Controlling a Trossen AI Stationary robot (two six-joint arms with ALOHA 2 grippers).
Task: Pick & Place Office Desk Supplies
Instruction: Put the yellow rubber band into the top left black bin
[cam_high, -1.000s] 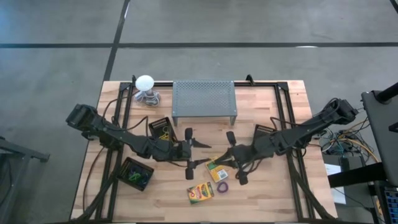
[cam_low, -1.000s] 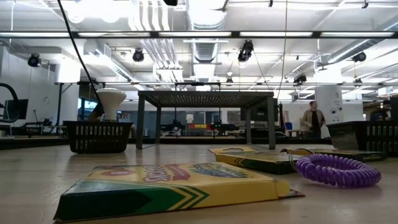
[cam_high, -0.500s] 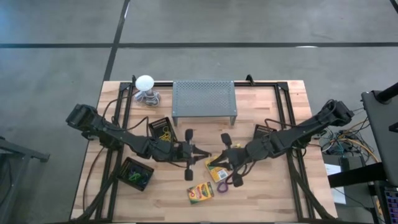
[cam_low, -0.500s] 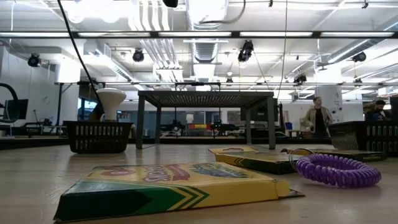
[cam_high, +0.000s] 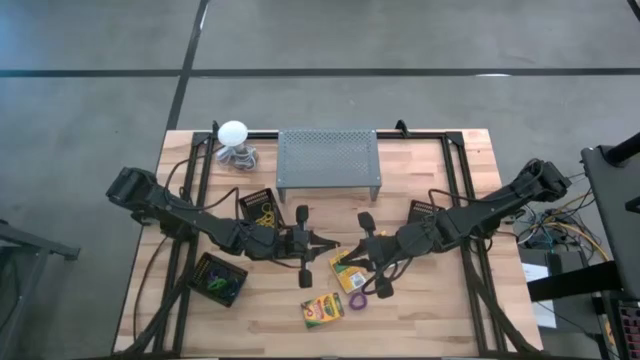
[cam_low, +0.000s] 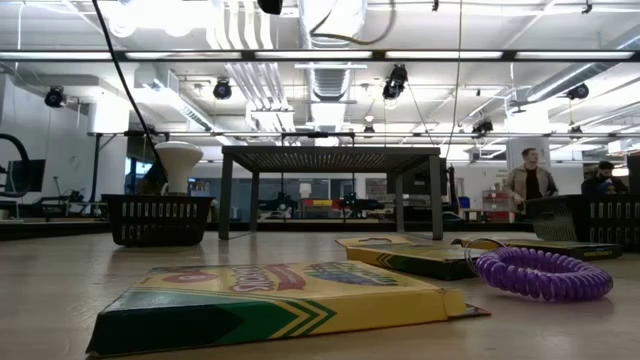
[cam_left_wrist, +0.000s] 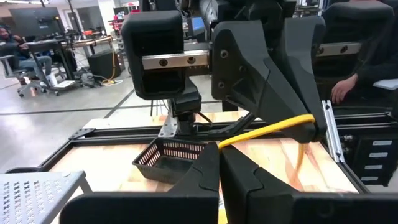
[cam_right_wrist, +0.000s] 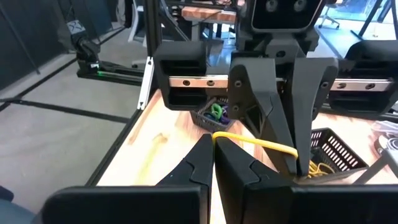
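Thin yellow rubber band (cam_left_wrist: 267, 129) (cam_right_wrist: 255, 144) strung in the air over the middle of the light wooden table (cam_high: 430, 310), one end pinched in the left gripper (cam_high: 326, 247) (cam_left_wrist: 217, 149), the other in the right gripper (cam_high: 354, 258) (cam_right_wrist: 213, 140); both claws clenched on it, fingertips facing each other and close together. Directly below the right claw, flat on the wood, a yellow-and-green crayon box (cam_high: 347, 271) (cam_low: 410, 256). Just beside that box, toward the front edge, a purple coiled loop (cam_high: 357, 300) (cam_low: 543, 273). Near the loop, closer to the front edge, a second yellow-and-green crayon box (cam_high: 322, 310) (cam_low: 270, 295), also lying flat. On the left arm's side, a black mesh basket with yellowish bands (cam_high: 260, 206), and nearer the front a second black mesh basket with green and purple loops (cam_high: 219, 280) (cam_right_wrist: 214, 114). On the right arm's side, a third black mesh basket (cam_high: 424, 211) (cam_left_wrist: 166, 158), contents impossible to tell. At the back of the table, a grey perforated metal stand (cam_high: 328, 160) (cam_low: 330, 158), and left of it a white ball-topped object (cam_high: 233, 132). Far off in the room behind, two people (cam_low: 528, 182).
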